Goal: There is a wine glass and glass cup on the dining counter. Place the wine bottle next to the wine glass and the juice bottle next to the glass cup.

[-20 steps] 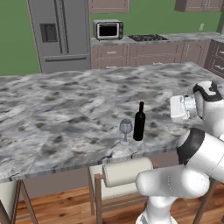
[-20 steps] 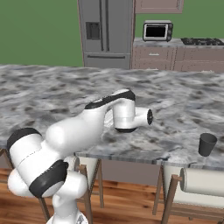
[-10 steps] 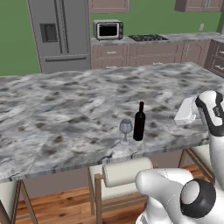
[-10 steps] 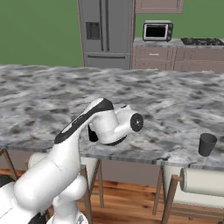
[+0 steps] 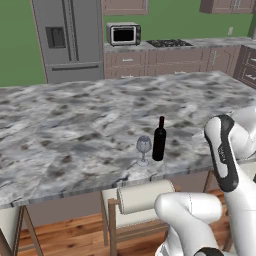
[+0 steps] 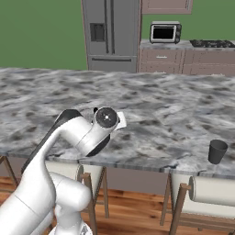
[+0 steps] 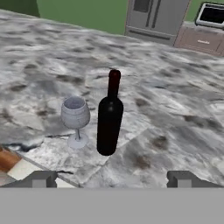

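Marbled grey dining bench (image 5: 65, 130), stools along the near side. Wine bottle (image 7: 109, 114) upright near the front edge, just right of the wine glass (image 7: 75, 120), close but apart. Glass cup (image 6: 217, 151) far to the right, near the edge. Pincer (image 7: 111, 178) released, jaws wide, empty, facing the bottle.

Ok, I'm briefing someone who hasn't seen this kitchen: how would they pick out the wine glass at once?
Start at the long marbled dining counter with stools tucked along its near side. Close to that near edge stands a tall, nearly black wine bottle; the wine glass stands right beside it, apart from it. It is small, clear and stemmed with a rounded bowl, much shorter than the bottle.
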Tool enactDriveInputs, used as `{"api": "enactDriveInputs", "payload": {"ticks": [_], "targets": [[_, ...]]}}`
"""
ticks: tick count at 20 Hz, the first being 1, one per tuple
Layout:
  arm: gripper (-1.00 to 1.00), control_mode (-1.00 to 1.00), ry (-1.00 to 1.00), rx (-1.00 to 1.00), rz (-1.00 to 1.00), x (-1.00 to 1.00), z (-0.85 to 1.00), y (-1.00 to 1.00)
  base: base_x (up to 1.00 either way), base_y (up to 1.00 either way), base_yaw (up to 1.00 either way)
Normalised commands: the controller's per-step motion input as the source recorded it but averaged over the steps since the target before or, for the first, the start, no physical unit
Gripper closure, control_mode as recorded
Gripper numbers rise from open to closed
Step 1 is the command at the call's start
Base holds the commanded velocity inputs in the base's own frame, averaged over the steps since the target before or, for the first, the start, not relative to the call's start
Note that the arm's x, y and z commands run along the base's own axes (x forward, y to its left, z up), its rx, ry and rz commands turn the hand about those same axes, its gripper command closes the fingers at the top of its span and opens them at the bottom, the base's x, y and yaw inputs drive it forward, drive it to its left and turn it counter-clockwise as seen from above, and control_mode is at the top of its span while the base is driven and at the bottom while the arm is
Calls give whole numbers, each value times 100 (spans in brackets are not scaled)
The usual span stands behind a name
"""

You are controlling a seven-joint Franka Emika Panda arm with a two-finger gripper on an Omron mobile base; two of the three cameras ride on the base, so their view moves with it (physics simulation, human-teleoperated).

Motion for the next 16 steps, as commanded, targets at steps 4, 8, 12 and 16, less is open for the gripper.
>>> {"api": "enactDriveInputs", "payload": {"ticks": [4,8,12,16], "targets": [[-100,-100,11,-3,-18,-63,16,-3,0,0,0],[-100,-100,3,-3,-24,-62,13,0,0,0,0],[-100,-100,12,-4,-24,-49,19,0,0,0,0],[-100,-100,16,-10,-25,-33,12,1,0,0,0]]}}
